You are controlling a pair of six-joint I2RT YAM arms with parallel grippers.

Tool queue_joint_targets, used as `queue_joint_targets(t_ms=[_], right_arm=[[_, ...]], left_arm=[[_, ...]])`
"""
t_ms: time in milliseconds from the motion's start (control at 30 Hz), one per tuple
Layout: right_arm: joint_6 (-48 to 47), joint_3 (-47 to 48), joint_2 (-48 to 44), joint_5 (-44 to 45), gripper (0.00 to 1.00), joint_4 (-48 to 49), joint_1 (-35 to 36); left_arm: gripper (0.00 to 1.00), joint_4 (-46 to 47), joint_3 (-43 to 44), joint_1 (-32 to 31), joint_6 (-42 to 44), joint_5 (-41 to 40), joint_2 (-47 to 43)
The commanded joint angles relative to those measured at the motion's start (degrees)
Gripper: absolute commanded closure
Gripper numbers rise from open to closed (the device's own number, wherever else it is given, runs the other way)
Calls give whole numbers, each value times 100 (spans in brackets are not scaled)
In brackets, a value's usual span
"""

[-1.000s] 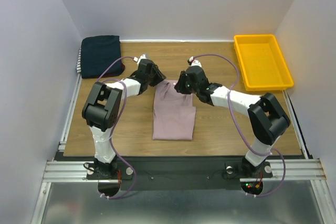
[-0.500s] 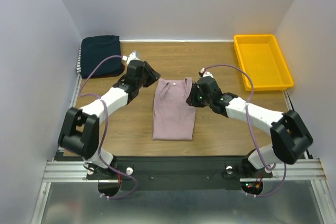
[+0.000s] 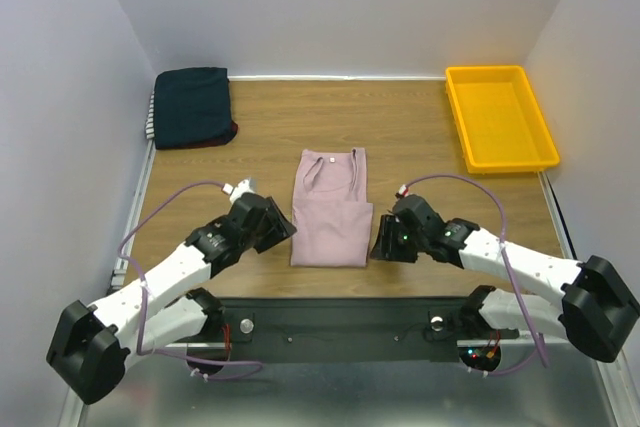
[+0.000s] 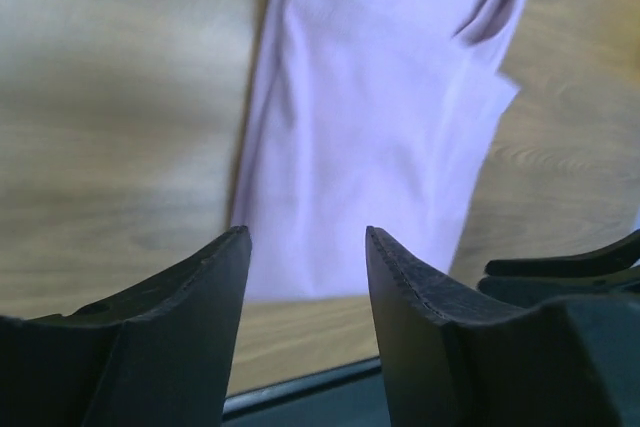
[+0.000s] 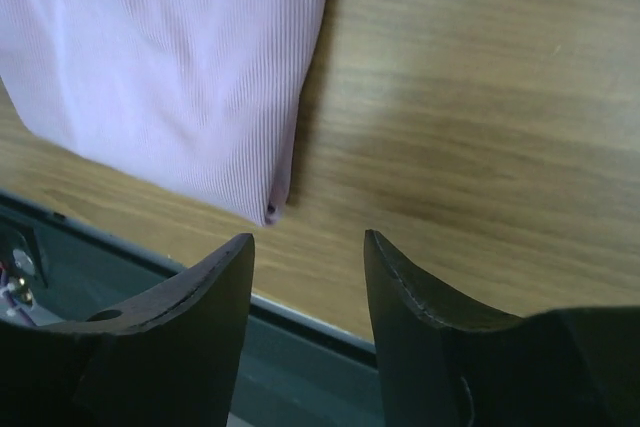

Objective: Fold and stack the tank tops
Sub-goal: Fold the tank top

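Note:
The pale dusty-pink tank top [image 3: 331,209] lies folded into a long strip in the middle of the table, neck end far. It also shows in the left wrist view [image 4: 380,117] and the right wrist view [image 5: 180,67]. My left gripper [image 3: 281,230] is open and empty just left of its near-left corner. My right gripper [image 3: 381,244] is open and empty just right of its near-right corner [image 5: 270,209]. The folded stack, dark navy tank top [image 3: 191,105] uppermost with striped and red edges, sits at the far left corner.
A yellow plastic tray [image 3: 487,82] stands at the far right. The table's near edge and a dark metal rail [image 3: 340,312] run close below both grippers. White walls close in the back and sides.
Both arms have drawn back from the far neck end of the pink top toward the near edge. They now sit low on either side of its near hem. The top lies flat.

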Motion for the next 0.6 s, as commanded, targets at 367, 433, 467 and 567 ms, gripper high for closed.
queue_joint_targets(t_ms=[367, 433, 467, 567], right_arm=[[1354, -575, -121, -138, 46, 527, 562], [1425, -584, -94, -112, 46, 589, 589], [1503, -592, -68, -103, 46, 667, 598], [1627, -671, -129, -42, 46, 808, 615]], left_arm=[[24, -410, -1037, -988, -1122, 306, -308], [29, -269, -1099, -988, -1157, 324, -263], [30, -102, -1160, -988, -1166, 324, -263], [34, 144, -1257, -988, -1271, 289, -342]])
